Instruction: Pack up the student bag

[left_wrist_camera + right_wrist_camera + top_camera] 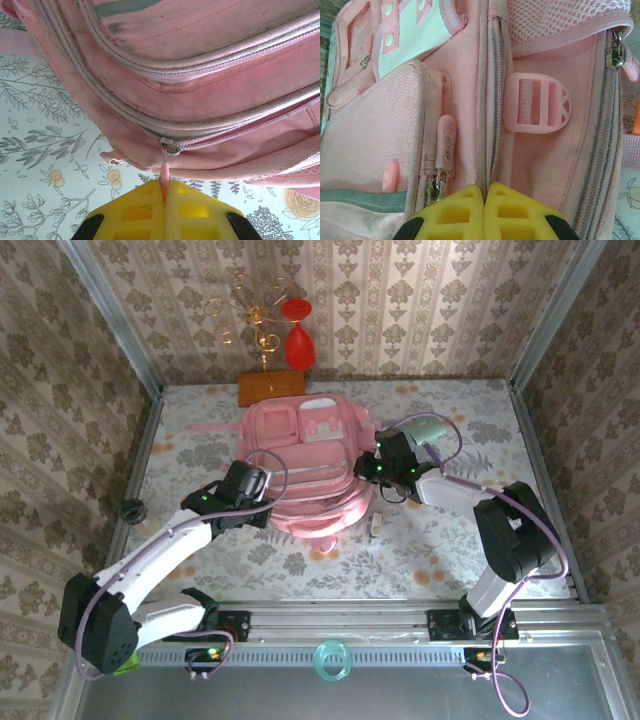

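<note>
Student bag [305,465] centred, open room front-left — left pincer [164,189] clamped on zipper pull [164,174]; right pincer [485,190] together.

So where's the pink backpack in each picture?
Top external: the student bag lies mid-picture on the floral table cover.
Left wrist: across the top, its zipper pull pinched in the left gripper.
Right wrist: from the left edge almost to the right, pink buckle at centre.
Shared landmark: that floral cover, in the wrist views' lower corners.

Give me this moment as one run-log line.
left fingers: shut on zipper pull | right fingers: shut, over student bag
</note>
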`<state>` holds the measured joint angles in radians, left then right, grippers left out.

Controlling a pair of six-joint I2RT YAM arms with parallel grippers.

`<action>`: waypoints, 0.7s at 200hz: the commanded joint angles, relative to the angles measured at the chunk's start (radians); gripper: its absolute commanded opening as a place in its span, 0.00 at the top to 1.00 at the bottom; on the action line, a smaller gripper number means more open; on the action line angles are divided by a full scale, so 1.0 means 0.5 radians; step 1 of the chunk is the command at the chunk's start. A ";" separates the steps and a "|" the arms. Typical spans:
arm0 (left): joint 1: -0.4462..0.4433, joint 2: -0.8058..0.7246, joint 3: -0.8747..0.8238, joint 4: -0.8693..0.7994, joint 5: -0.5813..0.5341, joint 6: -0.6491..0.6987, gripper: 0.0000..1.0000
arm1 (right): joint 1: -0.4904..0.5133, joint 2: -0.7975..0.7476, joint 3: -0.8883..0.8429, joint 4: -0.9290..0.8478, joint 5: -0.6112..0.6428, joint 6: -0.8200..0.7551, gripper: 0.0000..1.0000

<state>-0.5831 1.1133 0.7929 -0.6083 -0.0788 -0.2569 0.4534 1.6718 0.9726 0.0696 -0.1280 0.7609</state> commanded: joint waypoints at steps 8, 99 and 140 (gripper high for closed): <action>0.062 -0.065 0.003 -0.251 -0.006 0.014 1.00 | -0.091 0.093 0.170 -0.020 0.071 -0.118 1.00; 0.006 -0.035 -0.076 -0.031 0.263 -0.064 1.00 | 0.098 -0.090 0.228 -0.530 -0.068 -0.242 0.48; -0.046 -0.054 -0.063 0.002 0.309 -0.088 1.00 | 0.331 -0.153 0.124 -0.409 -0.140 -0.159 0.44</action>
<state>-0.5907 1.0985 0.7658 -0.5976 0.0315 -0.2779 0.5648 1.6291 1.0588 -0.1249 -0.1875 0.6621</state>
